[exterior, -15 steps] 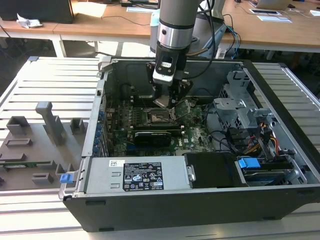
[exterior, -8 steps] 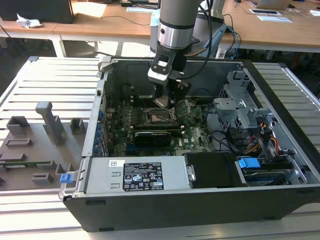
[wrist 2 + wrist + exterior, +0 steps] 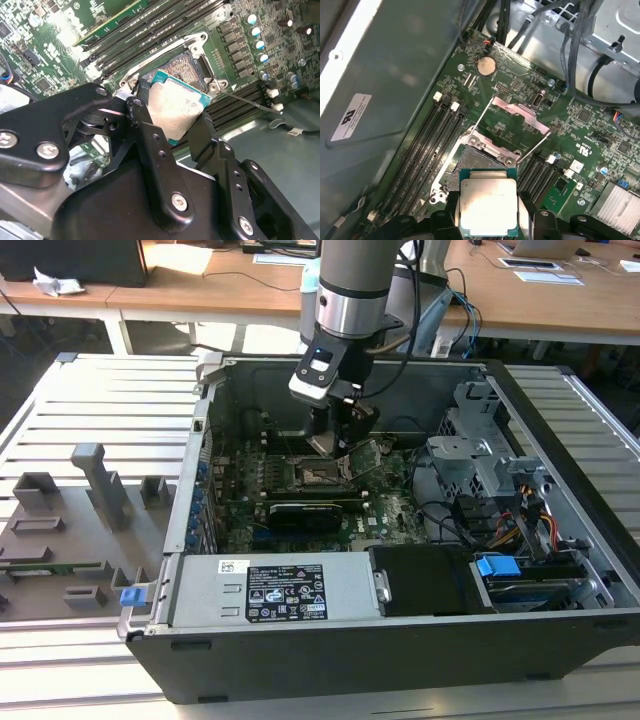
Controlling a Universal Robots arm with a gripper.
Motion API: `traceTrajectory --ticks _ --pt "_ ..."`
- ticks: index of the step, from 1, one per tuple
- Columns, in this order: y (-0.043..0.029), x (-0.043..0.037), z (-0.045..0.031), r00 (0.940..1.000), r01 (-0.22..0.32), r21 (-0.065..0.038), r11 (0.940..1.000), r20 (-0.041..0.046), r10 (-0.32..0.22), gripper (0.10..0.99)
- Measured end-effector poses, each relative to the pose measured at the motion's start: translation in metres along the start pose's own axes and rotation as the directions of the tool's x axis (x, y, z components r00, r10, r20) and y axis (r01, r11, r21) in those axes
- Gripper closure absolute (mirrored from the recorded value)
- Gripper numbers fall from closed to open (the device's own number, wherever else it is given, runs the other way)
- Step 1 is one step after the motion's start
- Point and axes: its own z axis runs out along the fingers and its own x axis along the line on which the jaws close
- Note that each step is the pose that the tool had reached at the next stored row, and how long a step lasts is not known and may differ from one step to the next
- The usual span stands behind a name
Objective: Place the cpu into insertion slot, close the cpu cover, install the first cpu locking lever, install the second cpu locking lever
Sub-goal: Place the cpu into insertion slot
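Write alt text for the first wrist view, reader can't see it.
The gripper holds the cpu by two opposite edges, silver top facing the camera, over the open insertion slot on the green motherboard, not yet seated. Beyond the slot the cpu cover stands swung open, with two thin locking levers released beside it.

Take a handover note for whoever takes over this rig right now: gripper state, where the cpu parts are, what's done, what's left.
Gripper: shut on the cpu, held just above the motherboard.
Insertion slot: empty; cpu hangs at its edge, not seated.
Cpu cover: swung open.
First locking lever and second locking lever: both unlatched.
Done: cpu gripped at the slot.
Left: seating, cover, both levers.
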Motion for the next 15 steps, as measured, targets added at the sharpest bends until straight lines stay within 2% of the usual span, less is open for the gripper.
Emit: traceTrajectory --ticks 4,8,15 --pt "0.0001 -0.0001 0.0000 0.9988 -0.048 0.000 0.9988 -0.0004 0.048 0.545" --pt "0.0003 -0.0001 0.0000 0.9946 -0.104 0.001 0.9946 -0.0008 0.104 0.545" --pt "0.0005 -0.0003 0.0000 0.9802 -0.198 0.002 0.9802 -0.0012 0.198 0.545"
